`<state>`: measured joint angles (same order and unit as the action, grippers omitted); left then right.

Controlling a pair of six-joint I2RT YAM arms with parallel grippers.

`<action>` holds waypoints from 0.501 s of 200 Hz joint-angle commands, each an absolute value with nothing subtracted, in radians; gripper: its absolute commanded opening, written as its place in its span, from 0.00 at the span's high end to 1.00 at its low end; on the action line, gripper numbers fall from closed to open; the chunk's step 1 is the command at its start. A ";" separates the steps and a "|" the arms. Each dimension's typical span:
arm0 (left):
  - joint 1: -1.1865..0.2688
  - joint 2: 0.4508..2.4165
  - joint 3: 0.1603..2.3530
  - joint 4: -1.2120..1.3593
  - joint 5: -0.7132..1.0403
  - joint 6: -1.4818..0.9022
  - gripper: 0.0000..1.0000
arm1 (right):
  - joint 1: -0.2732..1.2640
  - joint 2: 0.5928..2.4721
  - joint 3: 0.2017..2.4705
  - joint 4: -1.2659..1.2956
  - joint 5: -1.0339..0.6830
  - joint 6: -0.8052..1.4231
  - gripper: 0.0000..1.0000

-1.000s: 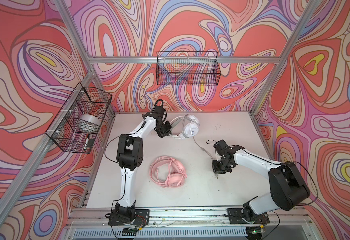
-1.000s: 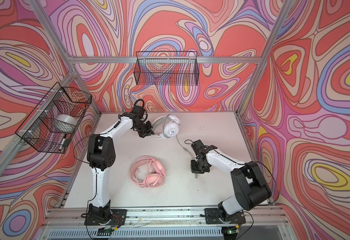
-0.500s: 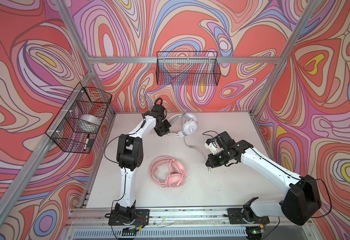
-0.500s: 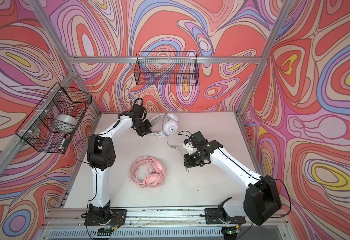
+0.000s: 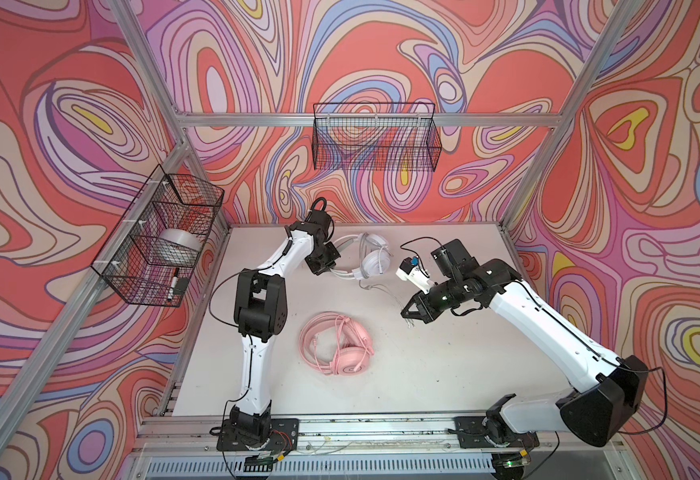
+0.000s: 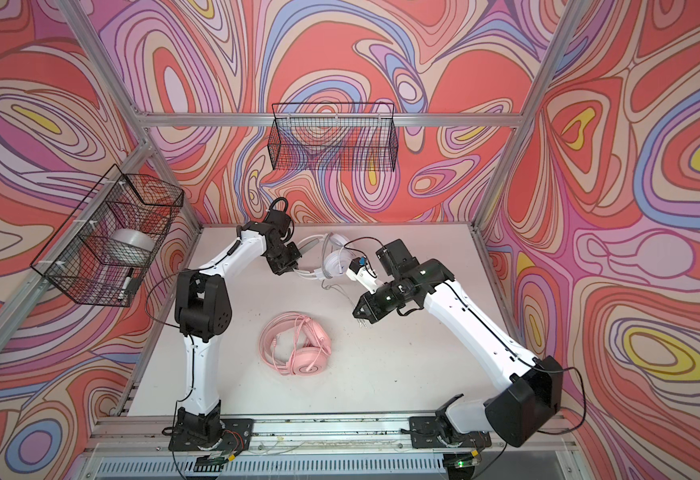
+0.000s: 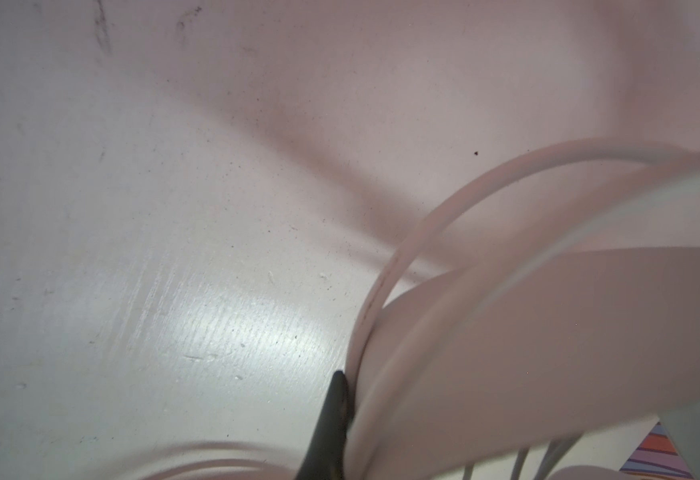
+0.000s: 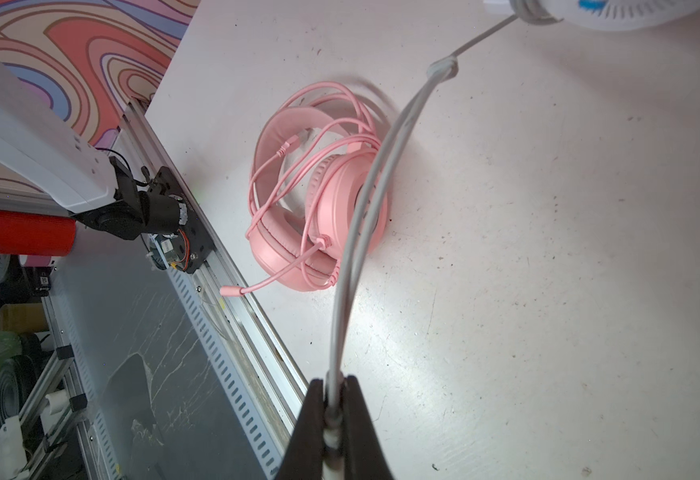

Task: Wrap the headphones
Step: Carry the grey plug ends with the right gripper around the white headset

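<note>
Your right gripper [image 5: 406, 311] sits right of centre in both top views, raised off the table [image 5: 443, 365], its two fingers pinched together on the grey cable [image 8: 335, 340]. The right wrist view shows that cord squeezed between the black fingertips and arcing away to the white headset [image 5: 375, 257]. The white headset lies at the upper middle of both top views, near the back edge of the table. Your left gripper [image 5: 330, 269] is at the headset's left side, closed on the headband. In the left wrist view one black finger [image 7: 331, 419] presses against the pale band with cable loops running beside it; the other finger is hidden. The pink headset [image 5: 340, 345] lies alone at the centre of the table, below the white one and well apart from both grippers. Its pink cable [image 8: 283, 149] is wound loosely over the band and ear cups, and its boom mic [image 8: 231, 290] points toward the front rail [image 5: 381, 424]
</note>
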<state>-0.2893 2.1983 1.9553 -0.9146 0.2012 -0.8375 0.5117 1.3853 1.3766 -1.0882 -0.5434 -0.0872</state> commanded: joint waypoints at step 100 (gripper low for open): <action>-0.323 2.206 2.065 -1.068 0.070 -0.661 1.00 | 0.456 1.544 1.693 -1.009 -0.414 -0.194 1.00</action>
